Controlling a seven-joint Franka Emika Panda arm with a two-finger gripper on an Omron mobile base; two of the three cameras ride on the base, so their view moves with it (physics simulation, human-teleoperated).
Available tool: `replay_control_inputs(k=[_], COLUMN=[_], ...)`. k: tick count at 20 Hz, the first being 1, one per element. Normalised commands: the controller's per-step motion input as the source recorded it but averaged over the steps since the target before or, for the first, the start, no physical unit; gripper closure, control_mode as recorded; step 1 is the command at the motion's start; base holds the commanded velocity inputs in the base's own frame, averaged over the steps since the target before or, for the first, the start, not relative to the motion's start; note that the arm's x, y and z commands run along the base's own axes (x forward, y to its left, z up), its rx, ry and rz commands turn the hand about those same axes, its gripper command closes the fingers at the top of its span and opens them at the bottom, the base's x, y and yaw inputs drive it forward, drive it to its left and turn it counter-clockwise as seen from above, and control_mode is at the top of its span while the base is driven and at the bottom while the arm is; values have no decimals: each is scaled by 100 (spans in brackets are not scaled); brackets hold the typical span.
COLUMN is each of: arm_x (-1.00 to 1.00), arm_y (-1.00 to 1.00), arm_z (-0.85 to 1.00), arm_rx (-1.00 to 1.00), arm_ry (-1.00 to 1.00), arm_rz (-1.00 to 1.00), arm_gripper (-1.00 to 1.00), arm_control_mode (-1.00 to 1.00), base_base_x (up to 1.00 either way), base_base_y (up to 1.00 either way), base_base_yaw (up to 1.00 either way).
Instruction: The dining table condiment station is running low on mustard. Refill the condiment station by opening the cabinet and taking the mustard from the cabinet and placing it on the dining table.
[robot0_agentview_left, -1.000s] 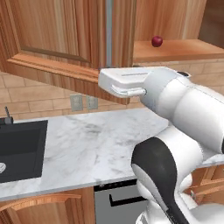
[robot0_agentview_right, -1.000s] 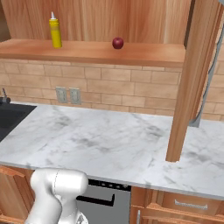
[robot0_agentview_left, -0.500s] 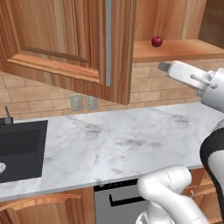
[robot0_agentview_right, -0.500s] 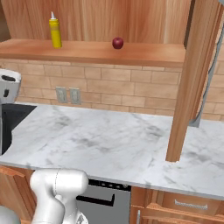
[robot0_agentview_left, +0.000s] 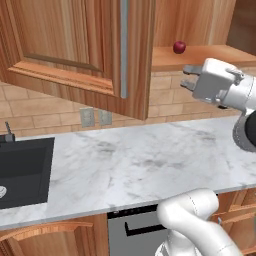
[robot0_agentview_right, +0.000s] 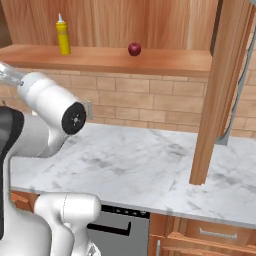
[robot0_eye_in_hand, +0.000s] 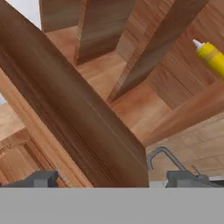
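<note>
Two cabinet (robot0_agentview_right: 115, 30) doors hang wide open over the marble counter (robot0_agentview_left: 150, 160), and the left door (robot0_agentview_left: 90, 50) sits right between the base camera and the shelf. One black sink (robot0_agentview_left: 22, 167) on the left. The gripper (robot0_agentview_left: 188, 77) is released, empty, below shelf level. One mustard (robot0_agentview_right: 62, 35) stands up on the shelf, well apart from one red fruit (robot0_agentview_right: 134, 49).

Even, soft rendered light fills all views, with no glare. The bench (robot0_agentview_left: 150, 155) carries only faint shadow under the cabinet (robot0_agentview_left: 80, 50). The hand view looks coarse and slightly blurred.
</note>
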Motion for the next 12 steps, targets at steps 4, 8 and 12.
replay_control_inputs(k=[4,8,12], arm_x=[82,24,-30], arm_y=[40,75,94], arm_z=[-22,-11,-5], arm_rx=[12,1,-2], arm_ry=[26,21,6], arm_rz=[25,27,30], arm_gripper=[-100,-100,-100], arm_control_mode=[-100,-100,-100], base_base_x=[0,0,0], base_base_y=[0,0,0], base_base_yaw=[0,0,0])
